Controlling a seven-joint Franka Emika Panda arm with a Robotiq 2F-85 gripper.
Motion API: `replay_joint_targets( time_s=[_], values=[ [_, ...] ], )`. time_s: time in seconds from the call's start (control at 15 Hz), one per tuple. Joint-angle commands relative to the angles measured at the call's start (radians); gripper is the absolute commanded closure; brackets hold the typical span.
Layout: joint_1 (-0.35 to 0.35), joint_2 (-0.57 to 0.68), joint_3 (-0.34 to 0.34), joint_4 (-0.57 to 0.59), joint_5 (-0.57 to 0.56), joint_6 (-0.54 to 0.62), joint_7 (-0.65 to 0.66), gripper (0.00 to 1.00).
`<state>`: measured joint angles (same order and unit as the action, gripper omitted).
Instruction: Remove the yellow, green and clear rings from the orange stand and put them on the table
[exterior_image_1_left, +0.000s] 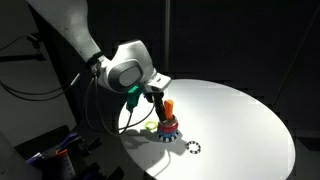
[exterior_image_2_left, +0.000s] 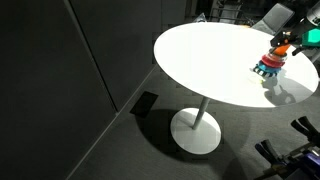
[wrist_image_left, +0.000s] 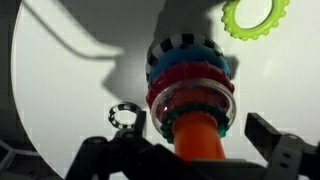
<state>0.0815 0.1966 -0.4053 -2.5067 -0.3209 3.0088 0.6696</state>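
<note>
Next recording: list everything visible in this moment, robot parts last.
Table: one, white, round, in a dark room.
Orange stand: one, orange, upright on the table.
Clear ring: one, transparent, topmost on the stand.
Other stacked rings: three, red, blue, black-and-white toothed, below it.
Green toothed ring: one, lime, flat on the table beside the stand.
Small toothed ring: one, black-and-white, on the table, apart.
Arm: one, white, above the table.
Gripper: one, black, fingers open astride the stand.
</note>
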Motion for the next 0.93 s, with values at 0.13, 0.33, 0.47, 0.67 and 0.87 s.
replay_joint_targets(
  time_s=[0.13,0.33,0.47,0.67,0.87],
  values=[
    [0.039,0.032,-0.048,0.017,-0.036,0.024,0.052,0.00],
    [0.052,0.043,-0.061,0.018,-0.031,0.029,0.054,0.29],
    [0.059,0.049,-0.067,0.018,-0.029,0.034,0.053,0.38],
    [0.074,0.047,-0.082,0.024,-0.026,0.042,0.054,0.59],
    [0.083,0.036,-0.091,0.019,-0.021,0.037,0.051,0.61]
  ],
)
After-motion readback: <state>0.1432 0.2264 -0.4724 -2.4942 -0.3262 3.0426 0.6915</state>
